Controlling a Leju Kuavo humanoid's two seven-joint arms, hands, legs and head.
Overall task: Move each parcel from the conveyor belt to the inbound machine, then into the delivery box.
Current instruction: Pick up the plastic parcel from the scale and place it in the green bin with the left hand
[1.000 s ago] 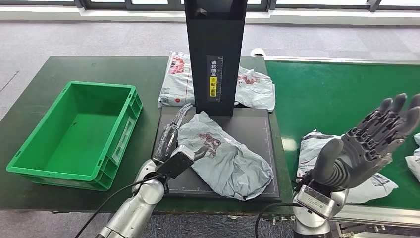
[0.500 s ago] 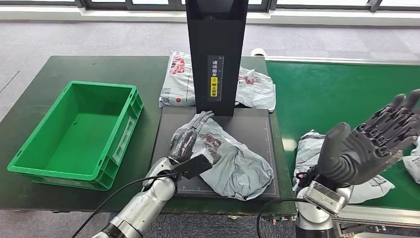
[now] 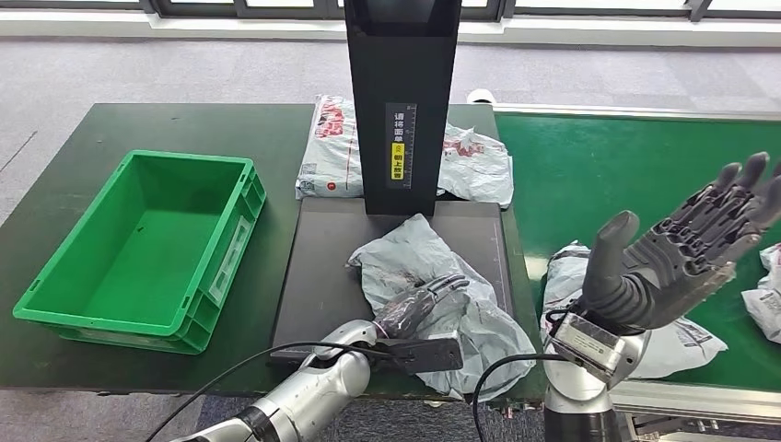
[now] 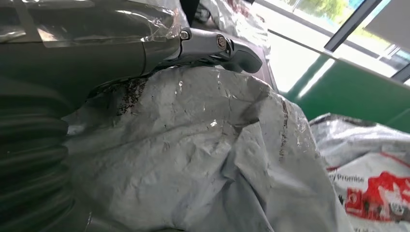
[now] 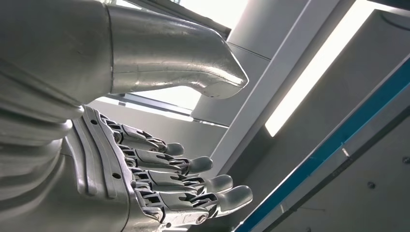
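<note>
A crumpled grey parcel (image 3: 405, 262) lies on the black plate (image 3: 318, 276) of the inbound machine (image 3: 401, 101). My left hand (image 3: 425, 299) lies over the parcel's middle. In the left wrist view the parcel (image 4: 203, 154) bulges under the fingers (image 4: 212, 46) and hides the thumb's tip. My right hand (image 3: 681, 249) is raised above the conveyor belt (image 3: 608, 175), fingers spread and holding nothing; the right wrist view shows it (image 5: 159, 179) open against the ceiling. The green delivery box (image 3: 138, 244) sits empty on the left.
More parcels lie on the belt below my right hand (image 3: 672, 336) and at its right edge (image 3: 764, 299). Two others (image 3: 332, 147) (image 3: 479, 166) rest behind the machine's post. The dark green table (image 3: 55, 184) carries the box and the machine.
My left hand has swept from the parcel's left side to its middle, and the parcel has bunched up. My right hand stays raised and open, shifting slightly.
</note>
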